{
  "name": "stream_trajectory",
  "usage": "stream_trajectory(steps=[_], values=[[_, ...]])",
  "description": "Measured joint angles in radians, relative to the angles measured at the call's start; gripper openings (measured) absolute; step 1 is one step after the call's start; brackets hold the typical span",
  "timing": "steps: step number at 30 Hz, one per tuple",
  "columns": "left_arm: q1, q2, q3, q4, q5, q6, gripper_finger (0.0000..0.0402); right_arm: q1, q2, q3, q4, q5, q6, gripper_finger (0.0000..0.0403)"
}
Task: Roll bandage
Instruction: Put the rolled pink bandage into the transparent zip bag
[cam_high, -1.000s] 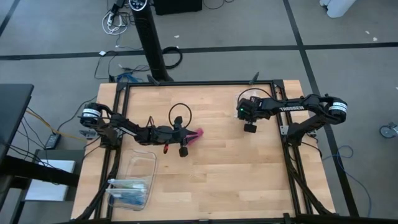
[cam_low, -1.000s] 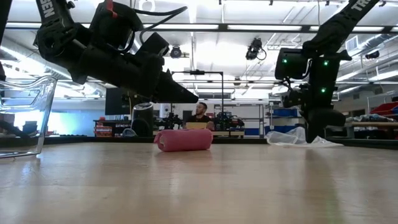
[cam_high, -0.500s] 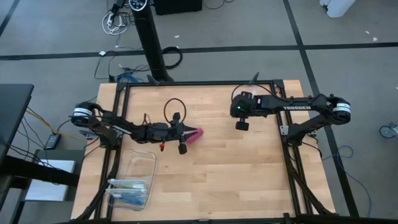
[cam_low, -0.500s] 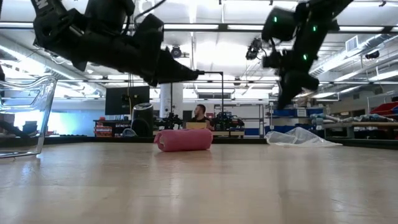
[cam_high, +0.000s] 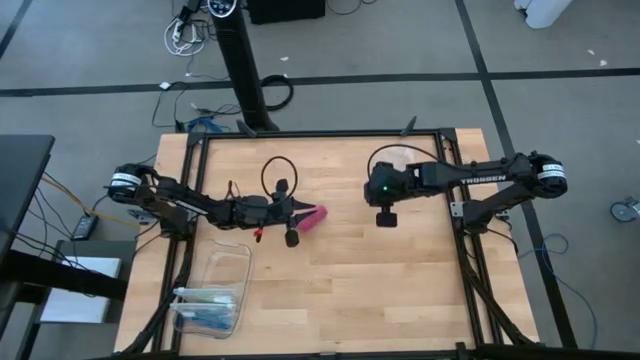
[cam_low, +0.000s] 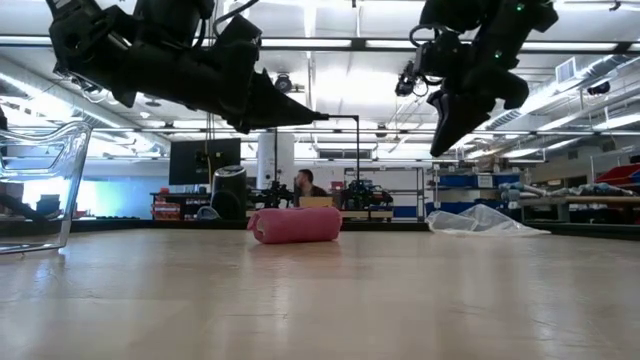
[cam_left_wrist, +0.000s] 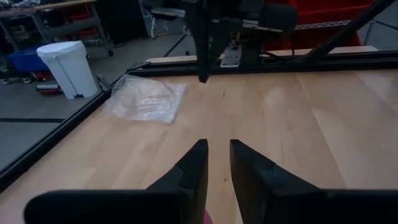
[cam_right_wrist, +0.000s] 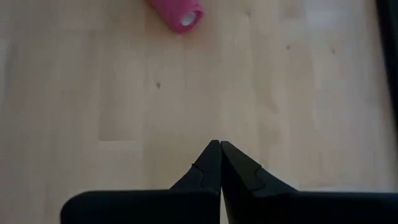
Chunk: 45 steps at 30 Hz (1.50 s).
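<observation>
The bandage (cam_low: 295, 224) is a small magenta-pink roll that lies on its side on the wooden table, near the middle; it also shows in the high view (cam_high: 314, 217) and the right wrist view (cam_right_wrist: 177, 14). My left gripper (cam_low: 318, 118) hangs above the roll, clear of it, with its fingers a narrow gap apart (cam_left_wrist: 217, 146) and nothing between them. My right gripper (cam_low: 442, 148) is shut and empty, in the air to the roll's right (cam_high: 385, 217), with its fingertips together (cam_right_wrist: 217, 144).
A clear plastic bag (cam_high: 405, 155) lies at the table's far right and also shows in the left wrist view (cam_left_wrist: 146, 99). A clear plastic box with blue contents (cam_high: 213, 292) stands at the near left. The table's black frame (cam_high: 460, 230) runs along its edges.
My left gripper has risen from just above the roll and now hangs well clear of it. My right gripper has risen and gone toward the table's left and near edges, closer to the roll. The roll has stayed where it was.
</observation>
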<state>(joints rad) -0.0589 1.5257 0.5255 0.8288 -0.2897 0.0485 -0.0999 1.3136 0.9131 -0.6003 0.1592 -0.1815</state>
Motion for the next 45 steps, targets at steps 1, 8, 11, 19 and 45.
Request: stream_trajectory(steps=[1, 8, 11, 19, 45], values=[[0.000, 0.000, 0.000, 0.000, 0.000, 0.001, 0.0074, 0.004, 0.000, 0.000, -0.003, -0.002, 0.007, 0.0001], [0.000, 0.000, 0.000, -0.019, -0.048, 0.001, 0.0074, 0.007, 0.010, -0.001, -0.061, -0.026, 0.098, 0.0040], [0.000, 0.000, 0.000, -0.053, -0.048, -0.004, 0.0074, -0.007, 0.009, -0.029, -0.049, -0.031, 0.101, 0.0071], [0.000, 0.000, 0.000, -0.103, -0.060, -0.001, 0.0074, -0.097, 0.010, -0.119, -0.004, -0.065, 0.076, 0.0137], [-0.001, 0.001, 0.000, -0.140, -0.038, -0.003, 0.0146, -0.231, 0.009, -0.290, 0.163, 0.082, 0.001, 0.0167]])
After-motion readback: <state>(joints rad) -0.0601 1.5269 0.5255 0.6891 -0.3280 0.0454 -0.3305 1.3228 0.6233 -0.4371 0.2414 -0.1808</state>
